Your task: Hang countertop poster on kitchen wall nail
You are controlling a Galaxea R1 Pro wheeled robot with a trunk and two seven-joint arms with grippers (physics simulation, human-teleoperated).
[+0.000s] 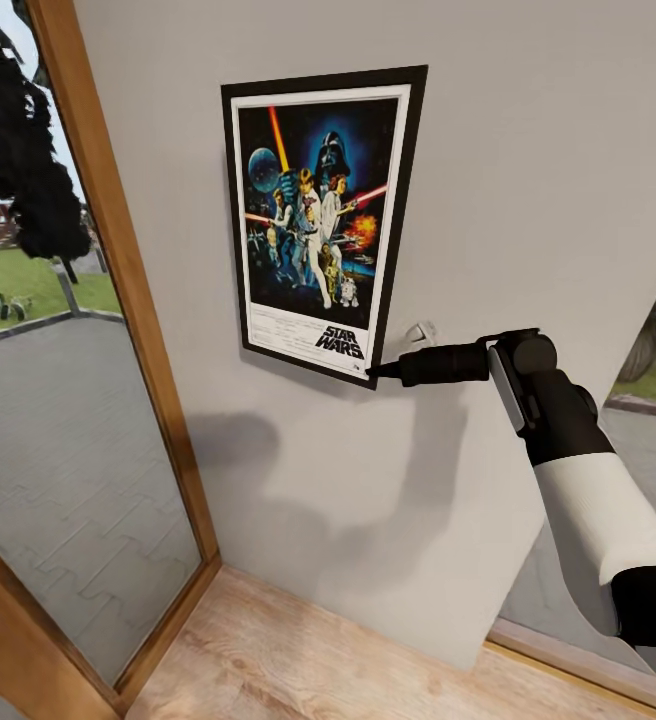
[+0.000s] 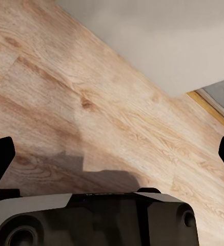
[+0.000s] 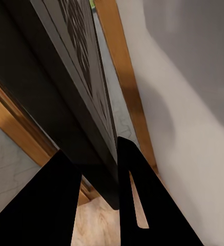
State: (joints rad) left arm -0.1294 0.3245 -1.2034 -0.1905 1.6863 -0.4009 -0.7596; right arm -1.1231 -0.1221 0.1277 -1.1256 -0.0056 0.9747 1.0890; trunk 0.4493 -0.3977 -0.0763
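Here the right pincer (image 1: 376,372) is gripping the lower right corner of the poster (image 1: 318,215), holding it out in front of the grey wall (image 1: 528,180), while the left pincer (image 2: 112,154) is hanging open over the wooden floor (image 2: 91,102).

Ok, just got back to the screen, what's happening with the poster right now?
The right gripper is pinching the poster by its lower right corner and holding it out in front of the grey wall, beside a wood-framed window. In the right wrist view the fingers close on the frame's edge. A small pale fitting on the wall sits just right of that corner. Whether the poster is hooked on a nail can't be told. The left gripper is open, pointing at the wooden floor.
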